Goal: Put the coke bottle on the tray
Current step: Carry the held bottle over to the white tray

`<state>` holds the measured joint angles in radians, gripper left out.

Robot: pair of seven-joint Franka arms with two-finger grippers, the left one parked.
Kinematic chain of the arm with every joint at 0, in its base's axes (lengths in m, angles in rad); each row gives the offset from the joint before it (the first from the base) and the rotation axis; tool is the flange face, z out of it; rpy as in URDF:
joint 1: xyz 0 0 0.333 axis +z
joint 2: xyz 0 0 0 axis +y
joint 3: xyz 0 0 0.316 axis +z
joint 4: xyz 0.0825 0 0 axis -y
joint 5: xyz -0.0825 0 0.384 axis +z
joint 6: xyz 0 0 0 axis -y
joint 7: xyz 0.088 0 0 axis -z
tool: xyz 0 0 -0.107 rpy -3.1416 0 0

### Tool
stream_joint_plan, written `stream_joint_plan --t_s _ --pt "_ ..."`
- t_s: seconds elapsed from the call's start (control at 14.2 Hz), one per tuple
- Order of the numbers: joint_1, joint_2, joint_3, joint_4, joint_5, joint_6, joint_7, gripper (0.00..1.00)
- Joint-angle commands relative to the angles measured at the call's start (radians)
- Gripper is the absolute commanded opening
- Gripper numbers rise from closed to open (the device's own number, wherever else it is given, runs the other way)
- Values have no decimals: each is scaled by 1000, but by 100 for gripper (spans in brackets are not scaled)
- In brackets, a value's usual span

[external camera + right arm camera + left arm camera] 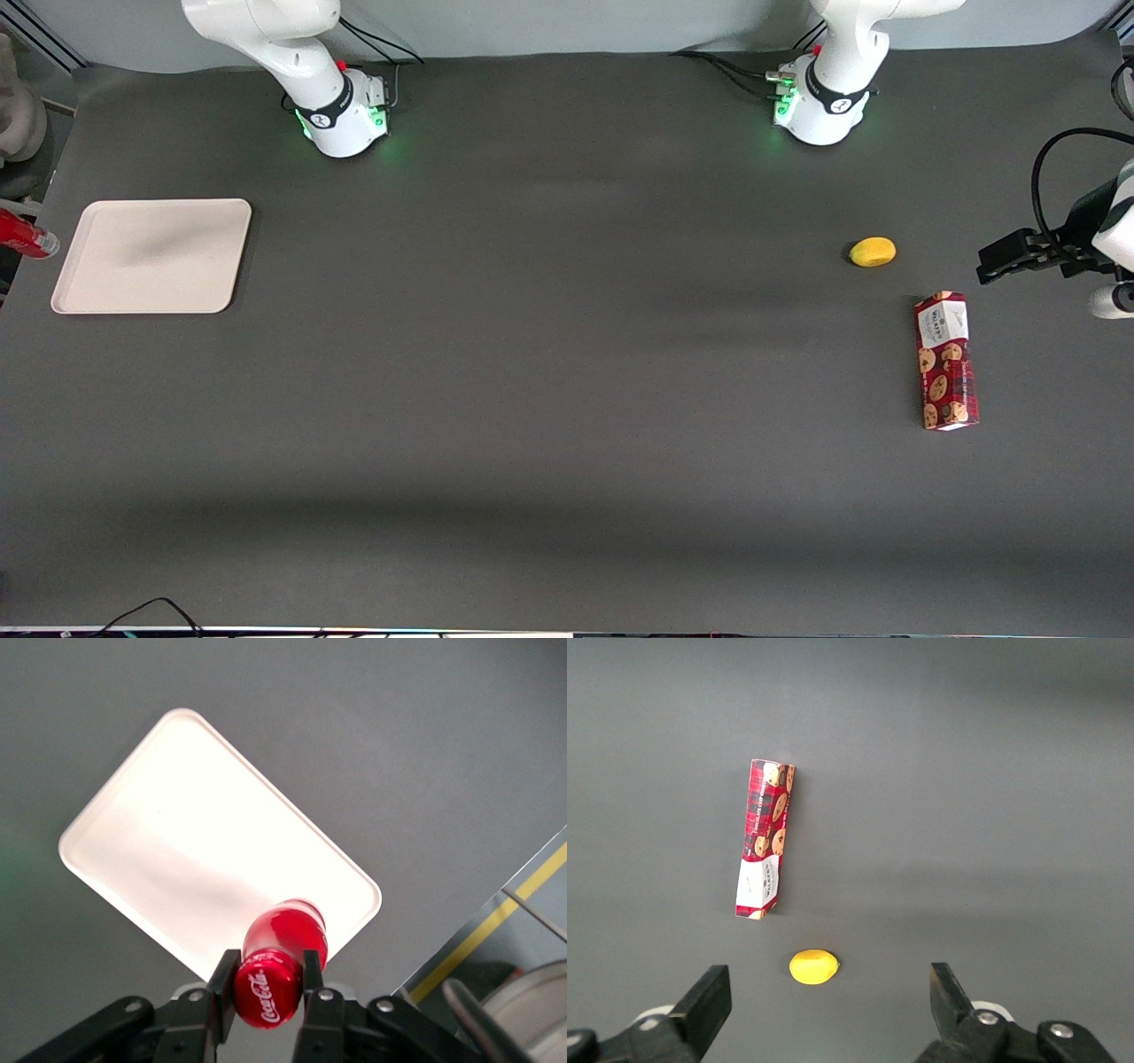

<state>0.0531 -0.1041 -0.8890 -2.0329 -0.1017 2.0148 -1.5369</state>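
Small slim bright red coke bottle, red cap: clamped near the cap between the fingers of the right arm's gripper, held in the air. Its long axis ran from cap down toward the flat cream-beige rectangular plastic tray, base lowest, over the tray's edge at the working arm's end of the table.

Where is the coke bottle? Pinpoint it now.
The coke bottle is clamped in the right hand, held above the tray near its edge, at the working arm's end of the table.

1. Tray lies on the table toward the working arm's end.
2. Bottle shows just beside the tray, at the frame's edge.
3. Lemon and cookie box lie near each other toward the parked arm's end.
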Motion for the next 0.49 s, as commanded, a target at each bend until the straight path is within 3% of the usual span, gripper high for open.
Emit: stream_joint_plan --t_s 0.0,0.42 --pt "24 4 -109 -56 142 77 -219 9" --pt "-38 297 -166 -38 557 119 -624 9"
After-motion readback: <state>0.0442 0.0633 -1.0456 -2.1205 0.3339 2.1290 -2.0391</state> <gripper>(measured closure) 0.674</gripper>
